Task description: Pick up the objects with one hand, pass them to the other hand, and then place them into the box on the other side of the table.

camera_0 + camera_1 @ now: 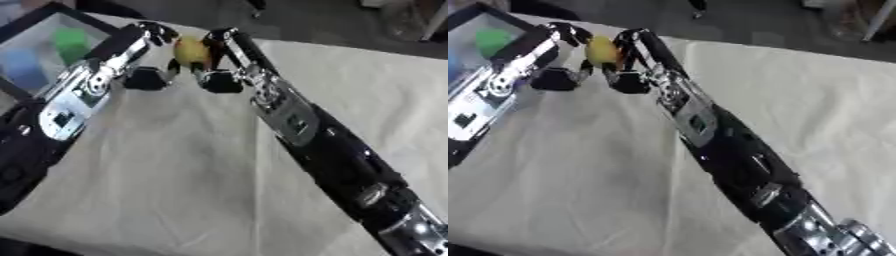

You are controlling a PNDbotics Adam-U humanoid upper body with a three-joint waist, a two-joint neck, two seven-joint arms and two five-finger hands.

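Note:
A yellow, rounded object [191, 51] is held above the white cloth at the upper middle, between my two hands. My right hand [224, 60] comes in from the lower right; its fingers curl over the object's right side and its thumb sits below. My left hand [147, 56] reaches in from the left, with its fingers still open near the object's left side and its thumb underneath. The dark-rimmed box [24, 26] stands at the upper left, just behind my left forearm. Inside it lie a green block [70, 42] and a blue block [24, 67].
The white cloth [175, 180] covers the table, with a wide open stretch between the two forearms and to the right. The table's far edge runs along the top, with dark floor beyond it.

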